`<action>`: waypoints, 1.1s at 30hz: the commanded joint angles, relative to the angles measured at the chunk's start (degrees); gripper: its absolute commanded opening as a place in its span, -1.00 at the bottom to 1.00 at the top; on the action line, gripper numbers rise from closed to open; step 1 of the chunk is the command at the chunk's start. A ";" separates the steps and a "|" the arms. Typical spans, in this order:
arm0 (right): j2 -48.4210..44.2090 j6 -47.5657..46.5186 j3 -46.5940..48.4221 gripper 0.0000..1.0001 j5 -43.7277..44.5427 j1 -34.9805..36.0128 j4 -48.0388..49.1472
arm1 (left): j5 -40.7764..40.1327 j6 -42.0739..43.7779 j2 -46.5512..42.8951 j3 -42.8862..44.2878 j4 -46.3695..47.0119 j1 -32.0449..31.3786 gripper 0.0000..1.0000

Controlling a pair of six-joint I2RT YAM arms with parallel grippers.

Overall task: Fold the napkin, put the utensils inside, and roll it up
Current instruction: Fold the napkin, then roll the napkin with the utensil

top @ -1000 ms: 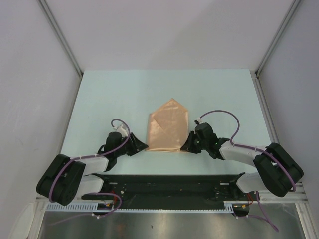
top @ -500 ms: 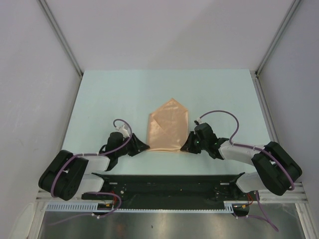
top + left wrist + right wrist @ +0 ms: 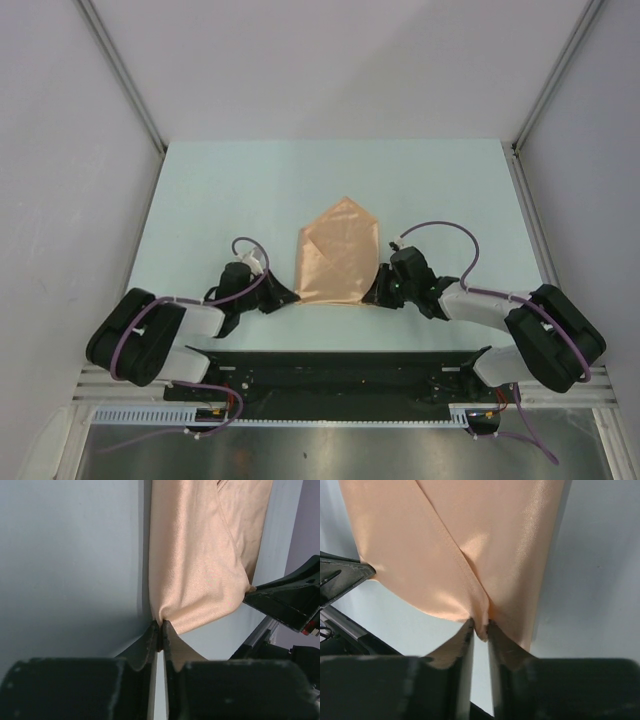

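The folded napkin [image 3: 338, 252] lay on the worktop [image 3: 200, 200] between the arms. The left end effector [image 3: 291, 296] pinched its near-left corner and the right end effector [image 3: 374, 296] was slightly open at its near-right corner. A second earlier the left one stood wider, just short of the cloth.

Left claw [image 3: 160, 629] and right claw [image 3: 480, 626] sit low, pointing inward, the left pinched tight, the right slightly open.
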 commanded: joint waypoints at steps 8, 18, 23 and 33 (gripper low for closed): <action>-9.34 -12.16 5.76 0.31 5.37 -0.08 -8.27 | 0.22 2.73 -2.18 4.89 -10.07 -0.48 -1.00; -6.83 -29.21 16.04 0.51 21.69 17.64 -8.45 | 1.27 5.36 -4.29 10.25 -20.25 -0.40 -1.00; 3.81 -35.73 23.85 0.70 30.50 25.84 -3.98 | 2.68 6.33 -3.77 11.93 -22.90 0.13 -1.00; 24.83 -44.79 32.74 0.95 40.69 34.20 4.73 | 4.00 6.68 -4.82 12.28 -25.19 2.41 -1.00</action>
